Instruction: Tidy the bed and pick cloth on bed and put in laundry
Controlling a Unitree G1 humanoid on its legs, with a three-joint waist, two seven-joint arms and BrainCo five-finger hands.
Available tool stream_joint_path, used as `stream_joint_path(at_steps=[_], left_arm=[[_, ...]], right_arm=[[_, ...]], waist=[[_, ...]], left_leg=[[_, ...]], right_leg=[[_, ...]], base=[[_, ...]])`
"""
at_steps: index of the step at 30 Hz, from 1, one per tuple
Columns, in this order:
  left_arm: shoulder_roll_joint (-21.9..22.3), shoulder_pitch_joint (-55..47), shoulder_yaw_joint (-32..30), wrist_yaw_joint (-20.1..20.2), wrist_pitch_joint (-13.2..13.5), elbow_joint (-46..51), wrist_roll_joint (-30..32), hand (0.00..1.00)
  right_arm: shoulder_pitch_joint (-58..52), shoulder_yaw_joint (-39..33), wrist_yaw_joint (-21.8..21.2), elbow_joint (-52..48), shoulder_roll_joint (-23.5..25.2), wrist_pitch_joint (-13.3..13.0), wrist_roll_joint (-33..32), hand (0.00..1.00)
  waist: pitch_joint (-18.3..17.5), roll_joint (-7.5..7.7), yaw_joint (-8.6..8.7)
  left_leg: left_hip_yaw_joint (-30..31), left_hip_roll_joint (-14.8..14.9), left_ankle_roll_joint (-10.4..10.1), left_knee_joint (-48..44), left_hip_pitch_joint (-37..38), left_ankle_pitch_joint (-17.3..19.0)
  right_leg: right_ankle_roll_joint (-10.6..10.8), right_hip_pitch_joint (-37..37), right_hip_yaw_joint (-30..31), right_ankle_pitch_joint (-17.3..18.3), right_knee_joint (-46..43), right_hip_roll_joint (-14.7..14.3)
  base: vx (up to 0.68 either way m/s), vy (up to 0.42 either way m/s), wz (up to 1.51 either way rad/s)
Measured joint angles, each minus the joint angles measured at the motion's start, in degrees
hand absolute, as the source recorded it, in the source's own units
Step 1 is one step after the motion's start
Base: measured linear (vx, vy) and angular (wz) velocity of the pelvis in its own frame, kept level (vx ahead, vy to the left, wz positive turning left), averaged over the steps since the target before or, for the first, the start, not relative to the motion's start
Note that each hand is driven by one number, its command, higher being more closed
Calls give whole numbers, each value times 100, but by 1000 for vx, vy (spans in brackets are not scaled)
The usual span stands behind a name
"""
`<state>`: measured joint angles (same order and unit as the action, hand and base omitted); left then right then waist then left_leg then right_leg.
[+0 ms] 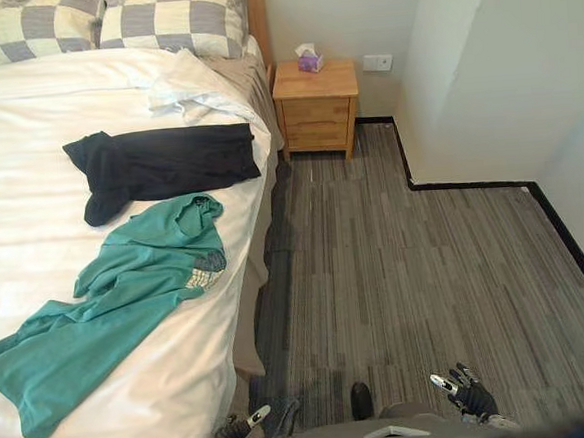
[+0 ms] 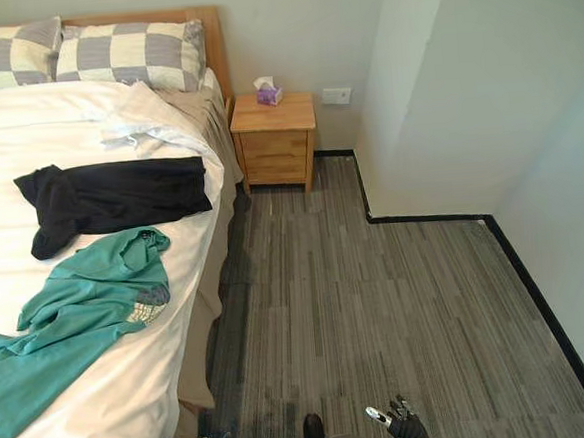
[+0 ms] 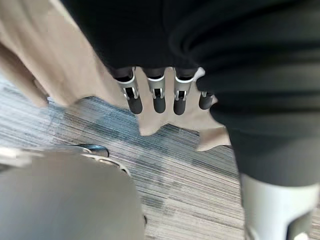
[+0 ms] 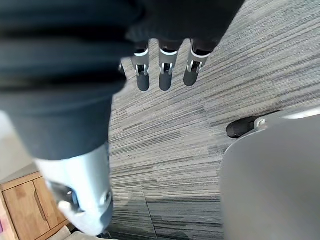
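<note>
A teal shirt point(image 1: 117, 301) lies spread on the white bed point(image 1: 31, 207), near its foot and right edge. A black garment point(image 1: 163, 163) lies flat just beyond it, toward the pillows. A crumpled white cloth point(image 1: 198, 93) sits near the checked pillows point(image 1: 168, 22). My left hand point(image 1: 248, 423) hangs low beside the bed's corner, fingers point(image 3: 157, 97) straight and holding nothing. My right hand point(image 1: 467, 392) hangs low over the floor, fingers point(image 4: 165, 75) straight and holding nothing.
A wooden nightstand point(image 1: 316, 105) with a tissue box point(image 1: 309, 59) stands against the wall right of the bed. Striped grey carpet point(image 1: 425, 260) runs between bed and white walls. A tan bed skirt point(image 3: 60, 55) hangs beside my left hand.
</note>
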<state>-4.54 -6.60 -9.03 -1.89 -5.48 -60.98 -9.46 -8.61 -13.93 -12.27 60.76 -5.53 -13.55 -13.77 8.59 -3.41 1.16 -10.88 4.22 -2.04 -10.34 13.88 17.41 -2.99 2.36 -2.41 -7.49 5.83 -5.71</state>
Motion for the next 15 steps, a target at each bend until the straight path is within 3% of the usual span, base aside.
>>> stream_joint_path(at_steps=[2,3,9,12,15], left_arm=[[0,-2,0,-23,-63,-5,-5,0],[-58,-102,-105,-96,-267,-130,-3,0],[-59,-105,-103,-97,-252,-131,-3,0],[-48,-149,-85,-98,-13,-132,0,0],[-30,-159,-12,-118,394,-127,31,0]], right_arm=[[-7,-7,-3,59,-6,1,0,0],[49,-74,-227,257,25,-67,48,0],[44,-92,-227,260,26,-68,47,0],[14,-193,-219,271,47,-72,24,0],[-25,-373,-216,268,99,-76,-36,0]], waist=[[-3,15,0],[14,134,-36],[14,136,-35],[18,139,-21],[36,103,-23]], left_leg=[[134,-109,19,2,2,-161],[536,-15,-76,361,116,-27],[532,-47,-73,272,110,-28],[488,-35,-74,283,101,-28],[202,94,-81,376,17,96]], right_leg=[[10,20,8,28,2,85],[41,-78,-72,-15,6,15],[40,-69,-63,-13,6,47],[33,-93,-165,-3,6,76],[9,-134,-444,15,3,43]], base=[[38,58,1],[23,43,-1],[1,23,1],[-23,86,10],[7,43,-3]])
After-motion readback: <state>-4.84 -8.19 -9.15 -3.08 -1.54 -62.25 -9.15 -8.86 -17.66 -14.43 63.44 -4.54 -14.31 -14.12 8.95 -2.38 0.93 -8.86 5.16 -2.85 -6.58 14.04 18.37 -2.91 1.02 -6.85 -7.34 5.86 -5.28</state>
